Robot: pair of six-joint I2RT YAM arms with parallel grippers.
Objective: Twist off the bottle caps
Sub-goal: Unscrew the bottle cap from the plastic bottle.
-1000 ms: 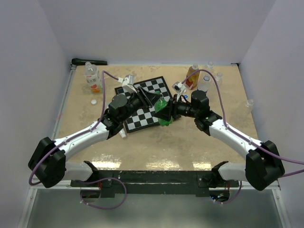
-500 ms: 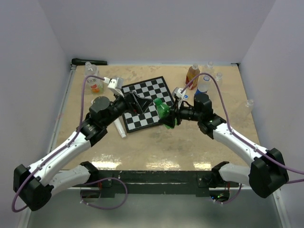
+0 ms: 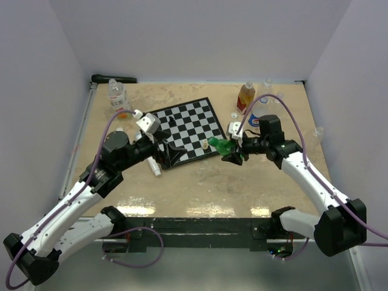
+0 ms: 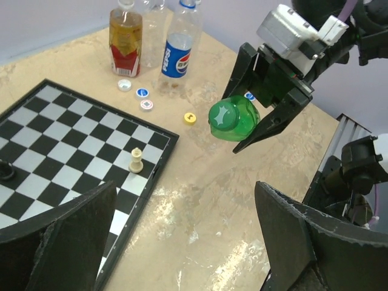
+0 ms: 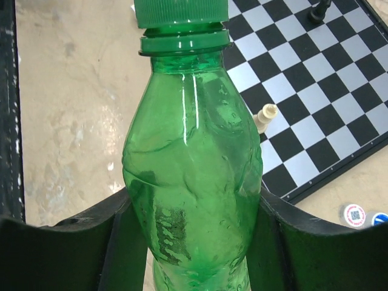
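A small green bottle (image 5: 193,176) with its green cap (image 5: 180,12) screwed on is held off the table, my right gripper (image 5: 194,242) shut on its body. From above, the bottle (image 3: 223,147) lies tilted, neck to the left, just off the chessboard's right corner, in the right gripper (image 3: 234,153). My left gripper (image 3: 171,150) is open and empty, a hand's width left of the bottle (image 4: 233,118); its fingers (image 4: 60,242) frame the chessboard's edge and bare table. Loose caps lie near the far bottles: white (image 4: 125,85), blue (image 4: 142,93), yellow (image 4: 190,117).
A chessboard (image 3: 185,130) lies mid-table with a white pawn (image 4: 137,160) near its corner. An orange-labelled bottle (image 3: 245,97) and a Pepsi bottle (image 3: 257,112) stand back right, another bottle (image 3: 118,97) back left. A white tube (image 3: 156,168) lies by the left gripper.
My left gripper let go at the bottle's neck, opened wide and drew back to the left. The right gripper carried the green bottle to the right, off the chessboard.
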